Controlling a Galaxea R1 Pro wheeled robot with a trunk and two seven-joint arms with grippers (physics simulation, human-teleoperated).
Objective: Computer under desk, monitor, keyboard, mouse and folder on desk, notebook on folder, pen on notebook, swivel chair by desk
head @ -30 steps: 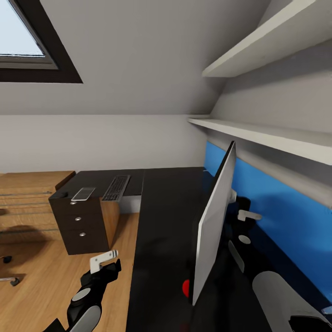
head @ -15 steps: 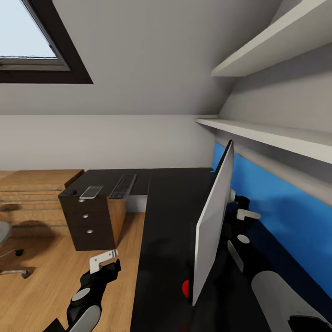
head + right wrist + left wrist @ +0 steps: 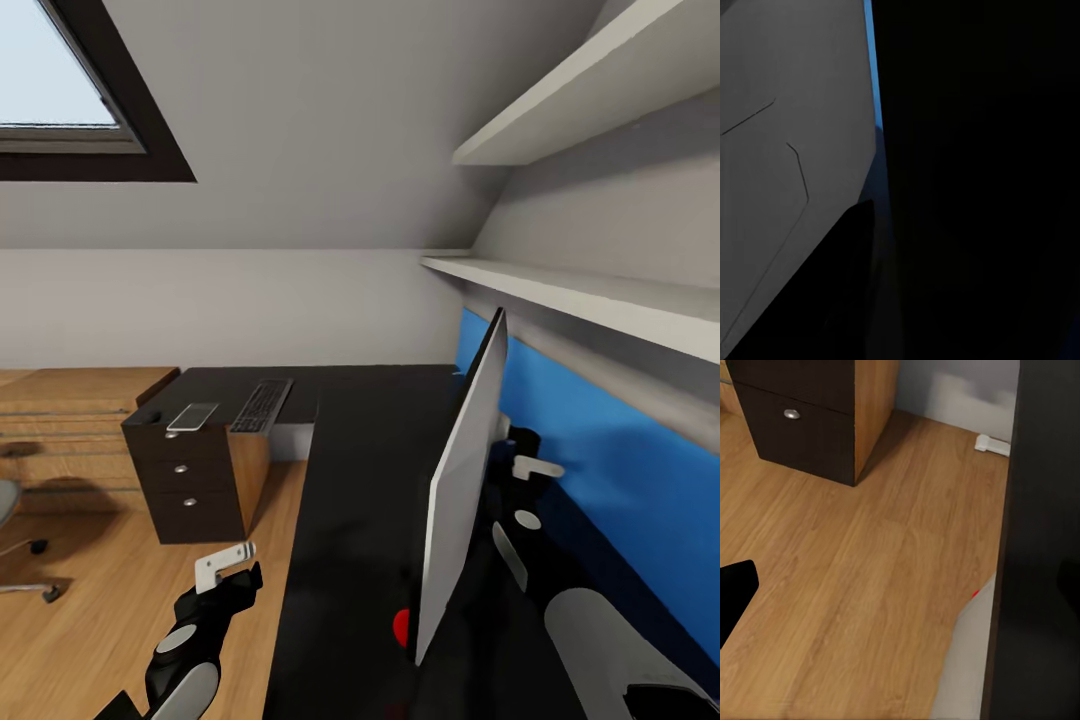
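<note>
On the black desk (image 3: 350, 480) my right gripper (image 3: 520, 450), its grip hidden behind the monitor (image 3: 462, 480), risked tipping the screen; left gripper (image 3: 228, 572)'s state unclear.

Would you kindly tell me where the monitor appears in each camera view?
Head view: monitor edge-on, right of centre on the desk.
Left wrist view: monitor not in view.
Right wrist view: probably the grey panel.
Landmark: the red dot by it, head view only.
</note>
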